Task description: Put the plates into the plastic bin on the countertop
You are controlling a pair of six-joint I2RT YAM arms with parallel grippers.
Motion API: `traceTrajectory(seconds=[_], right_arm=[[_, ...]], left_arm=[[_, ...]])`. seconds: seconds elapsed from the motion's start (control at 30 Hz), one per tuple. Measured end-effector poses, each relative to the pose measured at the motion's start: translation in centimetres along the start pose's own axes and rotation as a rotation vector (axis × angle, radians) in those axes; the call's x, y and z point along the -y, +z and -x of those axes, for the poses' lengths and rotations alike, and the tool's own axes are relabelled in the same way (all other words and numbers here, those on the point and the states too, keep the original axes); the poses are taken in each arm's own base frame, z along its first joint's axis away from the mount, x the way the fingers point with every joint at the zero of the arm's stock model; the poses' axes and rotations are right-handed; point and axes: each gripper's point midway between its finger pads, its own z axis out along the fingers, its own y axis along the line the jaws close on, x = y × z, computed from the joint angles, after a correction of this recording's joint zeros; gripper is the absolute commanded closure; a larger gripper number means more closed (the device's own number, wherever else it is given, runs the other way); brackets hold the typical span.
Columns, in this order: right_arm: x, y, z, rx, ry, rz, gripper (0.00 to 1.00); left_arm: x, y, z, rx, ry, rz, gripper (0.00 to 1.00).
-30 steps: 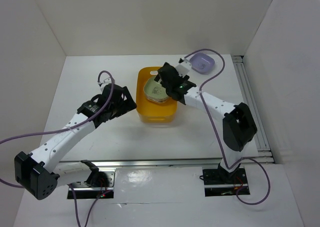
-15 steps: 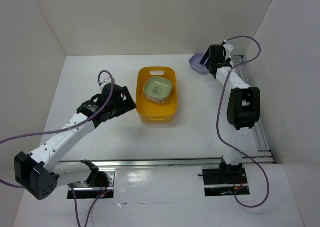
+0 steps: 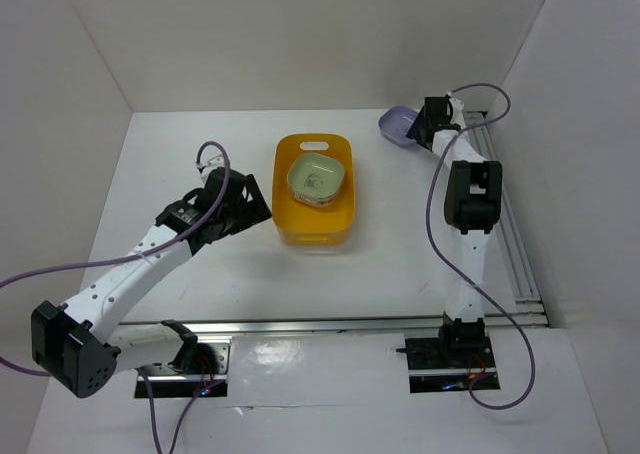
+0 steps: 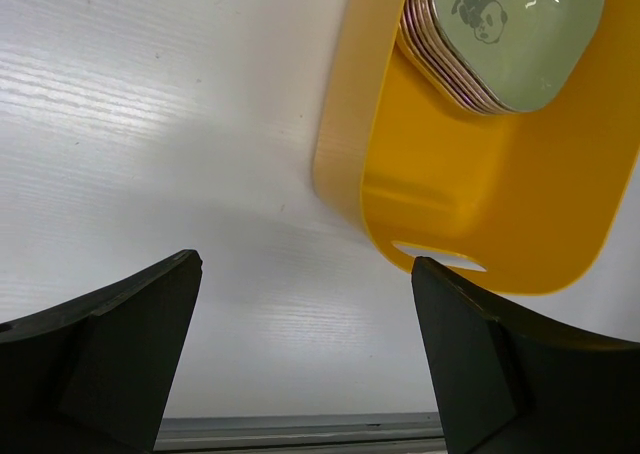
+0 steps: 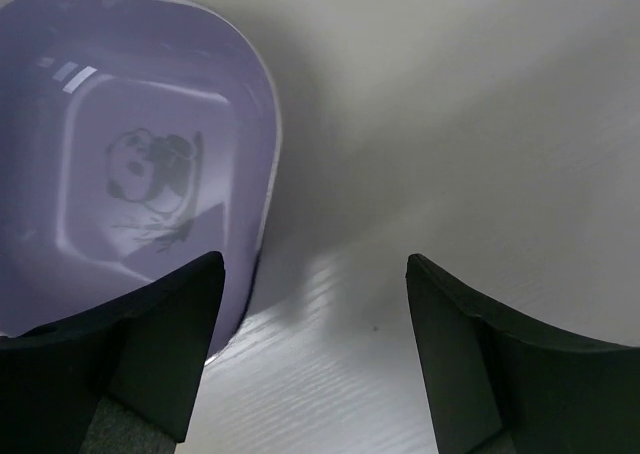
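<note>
The orange-yellow plastic bin (image 3: pixel 315 189) stands mid-countertop with a stack of plates (image 3: pixel 317 181) inside, a pale green one with a panda print on top. The left wrist view shows the bin (image 4: pixel 480 204) and the stack (image 4: pixel 500 34) too. A lavender plate (image 3: pixel 397 126) lies on the countertop (image 3: pixel 180 154) at the far right. My right gripper (image 3: pixel 419 132) is open at that plate's right edge. In the right wrist view the plate (image 5: pixel 150 174) is at the left, the left finger (image 5: pixel 160 344) over its rim, and the gripper (image 5: pixel 315 354) is empty. My left gripper (image 3: pixel 250 206) is open and empty just left of the bin (image 4: pixel 305 354).
An aluminium rail (image 3: pixel 500 204) runs along the right wall beside the right arm. Another rail (image 3: pixel 330 326) crosses the near edge by the arm bases. White walls bound the back and both sides.
My right arm has swung from over the bin to the far right corner, down beside the lavender plate. The stack in the bin now shows uncovered. The left arm has barely moved.
</note>
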Motion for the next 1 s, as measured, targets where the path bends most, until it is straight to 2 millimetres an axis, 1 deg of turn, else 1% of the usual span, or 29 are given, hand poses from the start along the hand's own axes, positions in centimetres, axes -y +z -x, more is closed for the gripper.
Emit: traceTrajectory(seconds=[0.03,0.07,0.1,0.13,0.17,0.2,0.23,0.27,0.3,0.4,0.43,0.5,0.57,0.6,0.63,0.67,0.73,0.77,0.8,0.83,0.87,0.9,1.0], right_arm=[[0.3,0.6,-0.6,-0.013,-0.002,-0.006,0.24],[0.6,1.1,-1.4,-0.028,-0.006,-0.013,0.33],[1.0,1.7,-2.0,-0.033,-0.02,-0.025,0.45],[0.9,1.8,-1.8,-0.029,-0.015,-0.019,0.57],[1.0,1.8,-1.9,-0.034,-0.015,-0.017,0.64],[1.0,1.8,-1.9,-0.037,-0.011,-0.014,0.83],[1.1,1.8,-1.9,-0.038,-0.009,-0.014,0.89],[0.8,1.9,-1.5,-0.025,0.008,-0.003,0.96],[0.6,1.9,-1.2,-0.02,0.014,0.008,1.0],[0.5,1.8,-1.1,-0.019,0.041,0.007,1.0],[0.5,1.6,-1.1,-0.017,0.05,0.009,1.0],[0.9,0.3,-2.0,-0.039,0.059,-0.001,1.0],[1.7,-1.9,-2.8,-0.055,0.066,-0.018,1.0],[2.2,-3.6,-3.4,-0.064,0.066,-0.031,1.0],[2.4,-5.1,-3.5,-0.062,0.063,-0.035,1.0],[2.4,-7.0,-3.7,-0.054,0.064,-0.035,1.0],[1.9,-11.4,-3.7,-0.021,0.062,-0.024,1.0],[1.1,-13.9,-3.3,0.015,0.067,0.001,1.0],[0.2,-15.9,-2.9,0.044,0.069,0.025,1.0],[-0.8,-18.4,-2.2,0.086,0.077,0.057,1.0],[-1.8,-20.1,-1.5,0.12,0.086,0.089,1.0],[-3.2,-22.3,-0.7,0.162,0.098,0.13,1.0],[-5.6,-26.6,0.8,0.237,0.133,0.21,1.0]], left_arm=[[-0.1,0.0,0.0,0.002,0.0,0.005,0.0],[-0.2,0.0,0.1,0.004,0.0,0.009,0.0],[-0.3,0.1,0.1,0.008,0.0,0.015,0.0],[-0.4,0.1,0.1,0.009,0.001,0.018,0.0],[-0.5,0.1,0.1,0.011,0.001,0.021,0.0],[-0.6,0.1,0.1,0.01,0.001,0.024,0.0],[-0.6,0.2,0.1,0.01,0.002,0.027,0.0],[-0.8,0.2,0.0,0.009,0.001,0.031,0.0],[-0.9,0.3,0.0,0.008,0.001,0.034,0.0],[-1.0,0.3,0.1,0.01,-0.002,0.04,0.0],[-1.0,0.3,0.1,0.011,-0.002,0.041,0.0],[-1.1,0.3,0.1,0.012,-0.002,0.042,0.0],[-1.2,0.4,0.0,0.012,-0.001,0.047,0.0],[-1.3,0.4,0.0,0.013,-0.001,0.05,0.0],[-1.4,0.4,0.0,0.014,0.0,0.054,0.0],[-1.5,0.5,0.0,0.014,0.0,0.056,0.0],[-1.5,0.5,-0.1,0.013,0.0,0.059,0.0],[-1.5,0.5,-0.1,0.013,0.001,0.059,0.0],[-1.5,0.5,-0.1,0.013,0.0,0.059,0.0],[-1.5,0.5,-0.1,0.012,0.001,0.059,0.0],[-1.5,0.5,-0.1,0.013,0.001,0.059,0.0],[-1.6,0.5,-0.2,0.011,0.002,0.059,0.0],[-1.6,0.6,-0.3,0.007,0.002,0.061,0.0]])
